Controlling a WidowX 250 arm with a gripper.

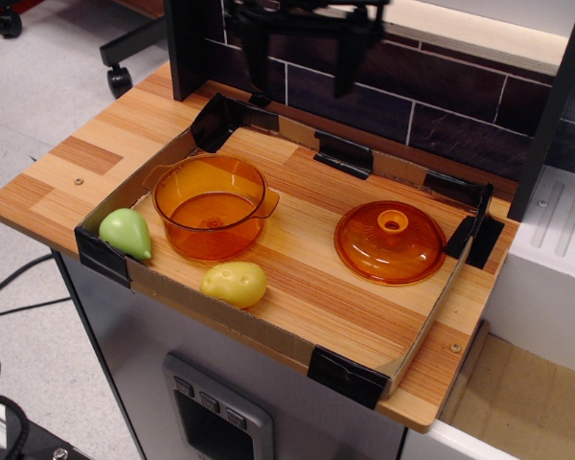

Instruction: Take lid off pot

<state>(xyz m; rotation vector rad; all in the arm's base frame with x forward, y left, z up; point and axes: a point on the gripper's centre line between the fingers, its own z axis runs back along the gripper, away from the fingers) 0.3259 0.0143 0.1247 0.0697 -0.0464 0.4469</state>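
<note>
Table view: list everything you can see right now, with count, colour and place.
pot: 1, amber-orange, open, left part of the tray
lid: 1, amber-orange, flat on the tray's right part, apart from the pot
toy pear: 1, green, left of the pot
toy potato: 1, yellow, in front of the pot
tray: 1, cardboard walls with black corners, on the wooden table
gripper: 1, black, open, high at the back, holding nothing

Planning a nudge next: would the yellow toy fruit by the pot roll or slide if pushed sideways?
The smooth, rounded yellow plastic fruit would probably roll or wobble, not slide cleanly. It looks hollow, so likely light. The low cardboard wall right beside it should stop it toward the front.
</note>
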